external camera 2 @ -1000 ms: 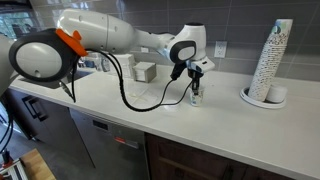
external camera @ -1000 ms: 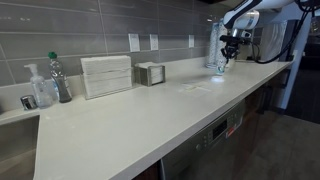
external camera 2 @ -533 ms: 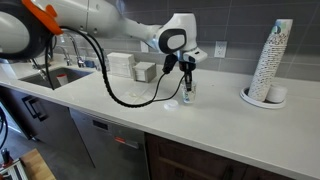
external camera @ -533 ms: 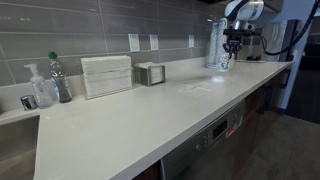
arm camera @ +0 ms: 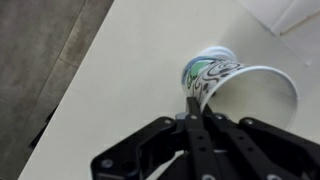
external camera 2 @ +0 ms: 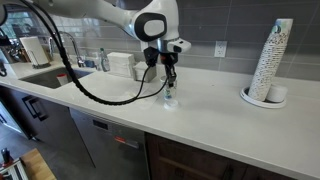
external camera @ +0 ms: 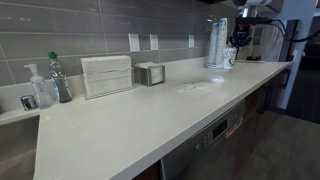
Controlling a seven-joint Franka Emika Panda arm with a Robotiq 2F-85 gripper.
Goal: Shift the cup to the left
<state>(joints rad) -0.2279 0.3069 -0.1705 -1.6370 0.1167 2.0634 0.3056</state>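
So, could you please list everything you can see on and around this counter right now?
cup: one, white with bluish print, rim pinched by the gripper
stack of cups: one, white, on a plate
plate: one, white, on the counter
bottles: two, one clear, one green-capped, by the wall
box: one, white, by the wall
holder: one, grey, beside the box
outlets: at least two, white, wall
counter: one, white
arm: one, white
gripper: one, black, shut on the cup

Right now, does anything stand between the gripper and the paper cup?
Nothing visible does. The gripper is shut on the rim of the paper cup, and the wrist view shows bare counter beside it and the grey floor beyond.
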